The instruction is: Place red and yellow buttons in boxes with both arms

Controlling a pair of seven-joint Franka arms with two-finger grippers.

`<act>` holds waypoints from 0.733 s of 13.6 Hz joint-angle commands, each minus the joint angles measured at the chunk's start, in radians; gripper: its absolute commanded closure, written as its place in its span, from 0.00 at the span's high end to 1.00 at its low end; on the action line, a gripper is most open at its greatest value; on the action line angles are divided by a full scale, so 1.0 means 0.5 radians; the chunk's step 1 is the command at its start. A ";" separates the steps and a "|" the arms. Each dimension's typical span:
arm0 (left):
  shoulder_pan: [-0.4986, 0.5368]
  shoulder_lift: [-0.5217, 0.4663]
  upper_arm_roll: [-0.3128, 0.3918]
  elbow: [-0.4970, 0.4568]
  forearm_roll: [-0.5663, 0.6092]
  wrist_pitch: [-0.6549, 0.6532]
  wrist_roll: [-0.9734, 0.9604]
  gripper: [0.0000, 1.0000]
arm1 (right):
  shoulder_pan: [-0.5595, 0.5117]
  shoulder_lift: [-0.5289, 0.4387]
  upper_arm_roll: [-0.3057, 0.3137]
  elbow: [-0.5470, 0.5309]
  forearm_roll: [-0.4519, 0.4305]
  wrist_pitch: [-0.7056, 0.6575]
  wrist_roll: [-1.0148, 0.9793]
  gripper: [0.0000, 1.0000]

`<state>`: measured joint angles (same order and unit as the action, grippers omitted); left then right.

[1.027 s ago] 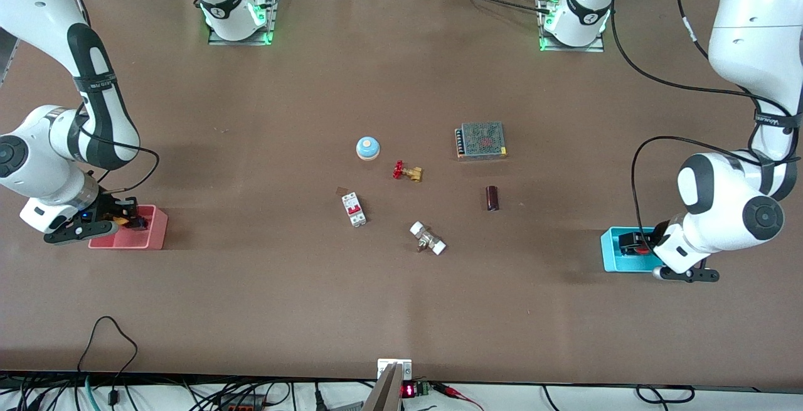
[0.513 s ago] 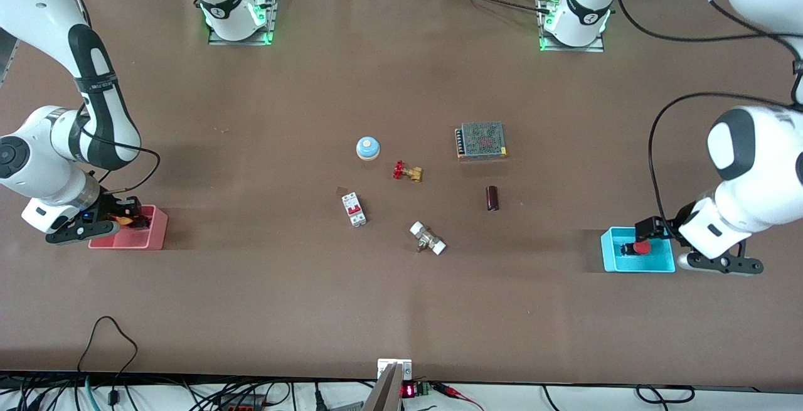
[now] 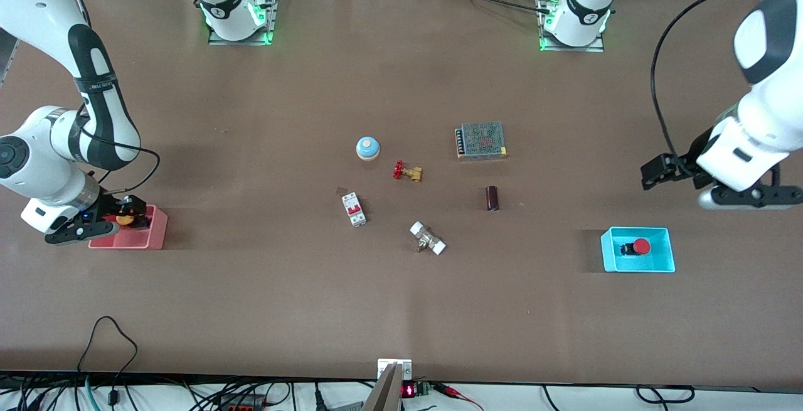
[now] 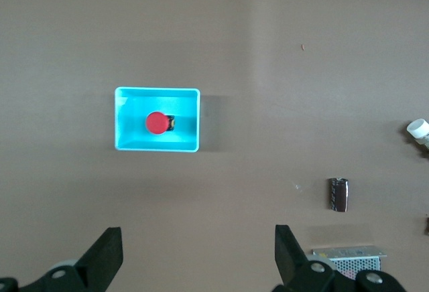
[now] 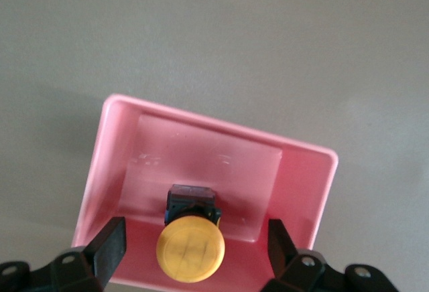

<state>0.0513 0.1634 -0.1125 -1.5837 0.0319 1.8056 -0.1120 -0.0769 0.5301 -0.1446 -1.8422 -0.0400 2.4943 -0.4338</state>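
Note:
The red button point(image 3: 640, 246) point(image 4: 156, 123) lies in the cyan box point(image 3: 606, 254) point(image 4: 157, 91) toward the left arm's end of the table. My left gripper point(image 3: 654, 174) point(image 4: 198, 238) hangs open and empty, high over bare table beside that box. The yellow button point(image 3: 126, 219) point(image 5: 190, 248) sits in the pink box point(image 3: 157, 229) point(image 5: 221, 128) at the right arm's end. My right gripper point(image 3: 125, 216) point(image 5: 196, 232) is low over that box, open. Its fingers point(image 5: 112, 238) stand on either side of the yellow cap, clear of it.
Mid-table lie a blue-domed bell point(image 3: 367, 147), a brass valve with a red handwheel point(image 3: 406, 172), a white circuit breaker point(image 3: 354, 209), a white-capped fitting point(image 3: 428, 238), a dark cylinder point(image 3: 492, 198) and a mesh-covered power supply point(image 3: 481, 140).
My right gripper has opened and let go of the yellow button in the pink box. The left arm has risen away from the cyan box, leaving the red button inside.

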 commanded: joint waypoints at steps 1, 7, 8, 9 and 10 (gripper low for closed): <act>0.026 -0.167 0.022 -0.082 -0.005 -0.104 -0.003 1.00 | 0.004 -0.176 0.013 0.003 0.046 -0.180 -0.044 1.00; 0.048 -0.198 0.173 -0.054 -0.171 -0.221 0.006 1.00 | 0.089 -0.820 0.209 0.097 0.055 -1.112 0.424 1.00; 0.051 -0.204 0.158 -0.057 -0.168 -0.224 0.003 1.00 | 0.092 -0.857 0.301 0.204 0.043 -1.250 0.581 1.00; 0.051 -0.207 0.145 -0.054 -0.159 -0.245 0.000 1.00 | 0.093 -0.858 0.377 0.345 0.037 -1.407 0.658 1.00; 0.051 -0.207 0.142 -0.057 -0.156 -0.258 0.006 1.00 | 0.093 -0.858 0.412 0.459 0.043 -1.557 0.677 1.00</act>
<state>0.0806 0.0830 -0.0349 -1.5976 -0.0381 1.6980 -0.1123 -0.0251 0.0865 0.0242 -1.7134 -0.0226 1.8269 -0.1467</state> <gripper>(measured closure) 0.000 0.000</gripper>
